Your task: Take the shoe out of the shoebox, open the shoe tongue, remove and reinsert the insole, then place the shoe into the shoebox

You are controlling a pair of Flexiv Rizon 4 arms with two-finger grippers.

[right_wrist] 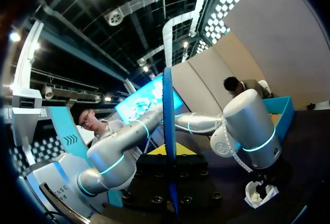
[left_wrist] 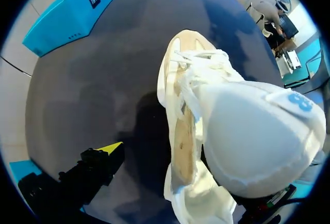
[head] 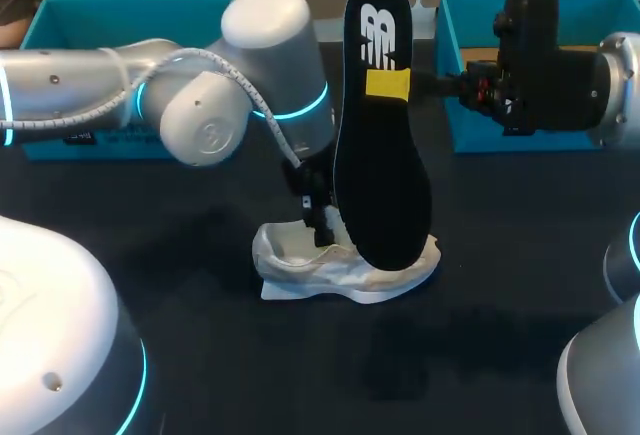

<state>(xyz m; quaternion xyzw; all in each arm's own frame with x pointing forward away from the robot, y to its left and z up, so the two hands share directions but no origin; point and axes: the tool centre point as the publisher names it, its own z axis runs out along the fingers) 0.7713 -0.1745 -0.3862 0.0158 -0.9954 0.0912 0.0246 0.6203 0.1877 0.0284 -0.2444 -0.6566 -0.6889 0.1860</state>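
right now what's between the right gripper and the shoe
The black insole, held by the right gripper, hangs down to the white shoe, in the head view.

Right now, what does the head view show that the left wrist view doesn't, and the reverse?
Only the head view: the long black insole, held upright and clamped by the right gripper. Only the left wrist view: the tan panel beside the laces of the white fabric sneaker. Both: that sneaker on the dark table, and a teal box.

Dim table, soft shadow beside shoe
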